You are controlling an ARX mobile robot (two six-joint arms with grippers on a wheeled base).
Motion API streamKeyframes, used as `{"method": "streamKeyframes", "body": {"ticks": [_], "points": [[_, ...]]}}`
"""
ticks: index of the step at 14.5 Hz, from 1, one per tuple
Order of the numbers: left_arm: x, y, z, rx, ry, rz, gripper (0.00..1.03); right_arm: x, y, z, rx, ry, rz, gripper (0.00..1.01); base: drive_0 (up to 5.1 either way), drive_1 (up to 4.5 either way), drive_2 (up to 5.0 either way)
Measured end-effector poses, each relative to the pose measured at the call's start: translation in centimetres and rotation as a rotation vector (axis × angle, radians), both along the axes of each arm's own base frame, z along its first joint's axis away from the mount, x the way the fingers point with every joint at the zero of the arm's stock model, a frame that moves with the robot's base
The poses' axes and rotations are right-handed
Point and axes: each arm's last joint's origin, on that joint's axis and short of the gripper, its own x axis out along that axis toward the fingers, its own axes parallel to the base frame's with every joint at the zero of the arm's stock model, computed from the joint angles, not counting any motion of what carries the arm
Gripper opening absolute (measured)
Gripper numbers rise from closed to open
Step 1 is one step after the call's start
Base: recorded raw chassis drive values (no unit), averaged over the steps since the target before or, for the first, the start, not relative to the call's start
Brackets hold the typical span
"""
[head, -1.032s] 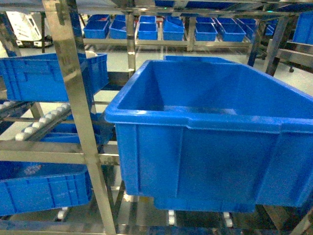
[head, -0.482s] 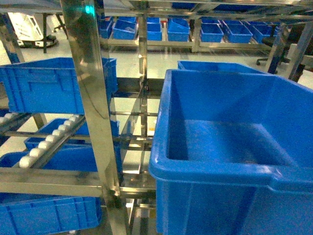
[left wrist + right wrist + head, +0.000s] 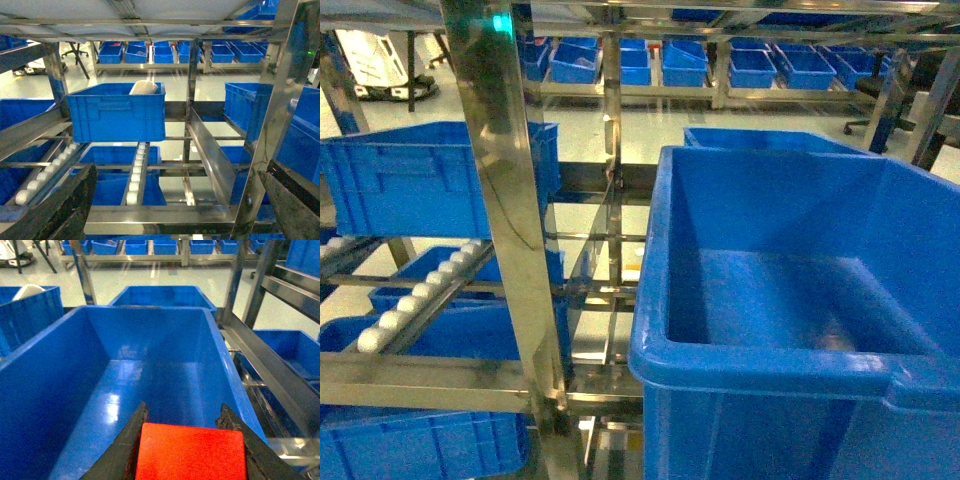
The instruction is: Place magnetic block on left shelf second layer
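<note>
The magnetic block (image 3: 190, 452) is a matte red cube, and my right gripper (image 3: 183, 409) is shut on it. In the right wrist view the cube hangs over the near end of a large deep blue thick-rimmed crate (image 3: 150, 375) with a bare floor. That crate (image 3: 760, 365) fills the right of the head view and rests on the left shelf second layer, a stainless-steel tier (image 3: 605, 385). My left gripper (image 3: 182, 167) is open with nothing between its fingers and faces the steel rack's front rail (image 3: 160, 220). Neither gripper shows in the head view.
A shiny square post (image 3: 505, 200) stands just left of the deep crate. Beyond it are white roller rails (image 3: 415, 295) and smaller blue crates (image 3: 430, 180). One such crate (image 3: 115, 112) holds a white object (image 3: 144, 88). Further racks of blue bins (image 3: 720, 65) line the back.
The head view has swung, so the deep crate slid from the middle to the right and the post moved toward centre. In the last half second it shifted only slightly.
</note>
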Motion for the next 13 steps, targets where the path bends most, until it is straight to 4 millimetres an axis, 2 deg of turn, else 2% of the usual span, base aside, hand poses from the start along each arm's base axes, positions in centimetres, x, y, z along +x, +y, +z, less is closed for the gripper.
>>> {"method": "streamKeyframes", "body": {"ticks": [2, 3, 4, 5, 6, 8, 9, 10, 12, 13], "points": [[0.0, 0.0, 0.0, 0.0, 0.0, 0.0, 0.98, 3.2, 1.1, 2.2, 0.028, -0.033, 0.044, 0.34, 0.0, 0.0, 0.0], [0.0, 0.0, 0.0, 0.0, 0.0, 0.0, 0.98, 5.1, 2.0, 2.1, 0.05, 0.005, 0.067, 0.34, 0.0, 0.0, 0.0], [0.0, 0.0, 0.0, 0.0, 0.0, 0.0, 0.98, 7.5, 3.2, 1.5, 0.046, 0.041, 0.073, 0.34, 0.0, 0.0, 0.0], [0.0, 0.0, 0.0, 0.0, 0.0, 0.0, 0.98, 11.6, 5.1, -0.7, 0.05, 0.166, 0.087, 0.34, 0.0, 0.0, 0.0], [0.0, 0.0, 0.0, 0.0, 0.0, 0.0, 0.98, 14.4, 6.2, -2.5, 0.057, 0.253, 0.059, 0.34, 0.0, 0.0, 0.0], [0.0, 0.0, 0.0, 0.0, 0.0, 0.0, 0.98, 15.8, 6.8, -3.5, 0.079, 0.297, 0.05, 0.34, 0.0, 0.0, 0.0], [0.0, 0.0, 0.0, 0.0, 0.0, -0.001, 0.98, 15.9, 6.9, -3.8, 0.078, 0.302, 0.03, 0.41, 0.0, 0.0, 0.0], [0.0, 0.0, 0.0, 0.0, 0.0, -0.001, 0.98, 15.2, 6.9, -3.5, 0.067, 0.237, -0.013, 0.56, 0.0, 0.0, 0.0], [0.0, 0.0, 0.0, 0.0, 0.0, 0.0, 0.98, 13.8, 6.8, -3.0, 0.033, 0.16, -0.045, 0.67, 0.0, 0.0, 0.0], [0.0, 0.0, 0.0, 0.0, 0.0, -0.001, 0.98, 11.8, 6.8, -2.5, -0.004, 0.088, -0.068, 0.78, 0.0, 0.0, 0.0]]}}
